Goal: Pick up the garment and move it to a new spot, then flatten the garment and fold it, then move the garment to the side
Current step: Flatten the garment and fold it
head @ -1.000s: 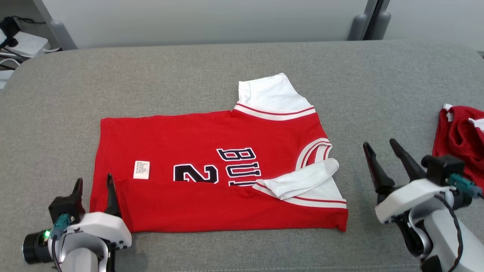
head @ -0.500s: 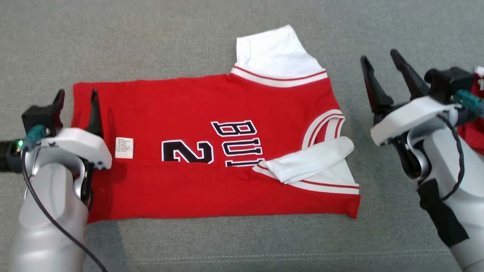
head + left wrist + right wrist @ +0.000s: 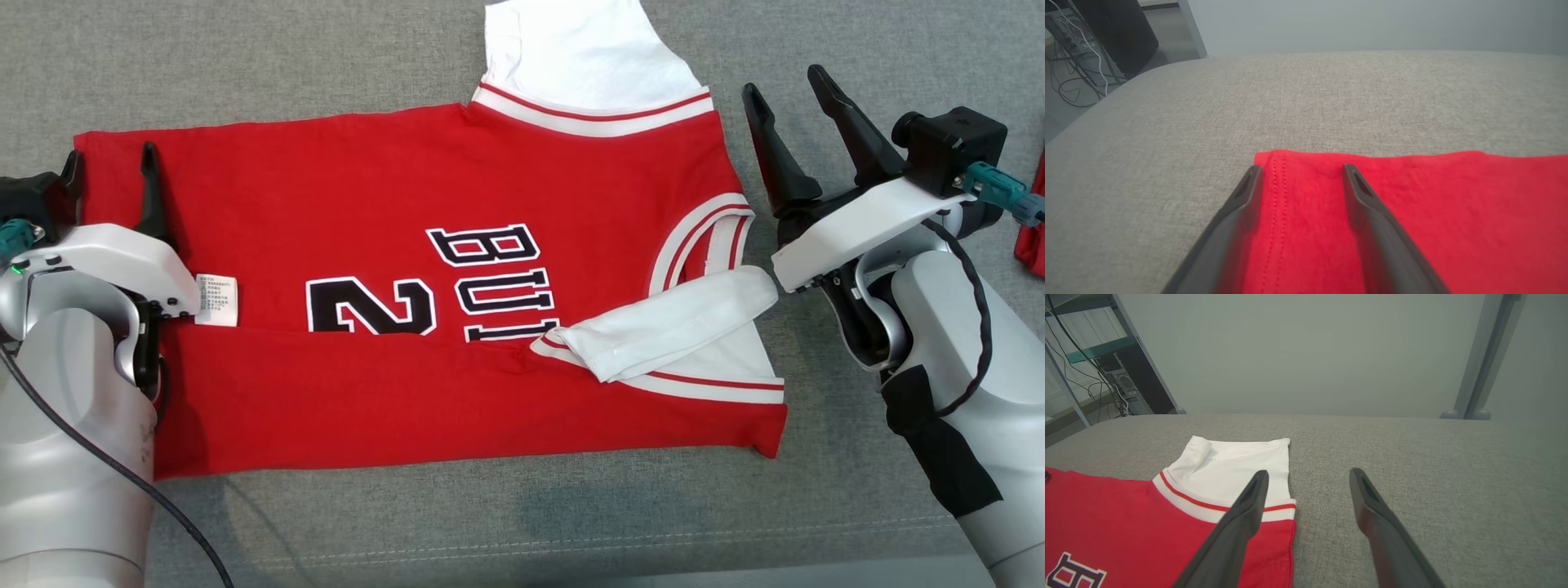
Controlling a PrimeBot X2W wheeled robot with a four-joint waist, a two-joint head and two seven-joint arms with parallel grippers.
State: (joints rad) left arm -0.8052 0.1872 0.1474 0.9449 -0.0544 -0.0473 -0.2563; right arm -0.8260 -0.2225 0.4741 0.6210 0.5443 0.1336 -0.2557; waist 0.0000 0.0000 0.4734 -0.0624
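Note:
The garment [image 3: 457, 180] is a red jersey with white sleeves and black lettering, lying flat on the grey cushion with its near edge folded up over the print. My left gripper [image 3: 110, 159] stands open above the jersey's far left hem corner. In the left wrist view the left gripper [image 3: 1302, 168] has one finger on each side of the stitched hem of the garment [image 3: 1433, 204]. My right gripper [image 3: 784, 82] is open just right of the far shoulder, holding nothing. In the right wrist view the right gripper [image 3: 1309, 473] sits beside the white sleeve [image 3: 1237, 461].
Another red cloth [image 3: 1030, 237] lies at the right edge. The grey cushion [image 3: 286, 57] extends beyond the jersey. Off the cushion, a computer case with cables [image 3: 1122, 388] stands at the left and a metal post [image 3: 1486, 363] at the right.
The head camera has tipped down and closer. Both open grippers have moved forward along the jersey's ends, the left from the near hem corner to the far one, the right up beside the far shoulder.

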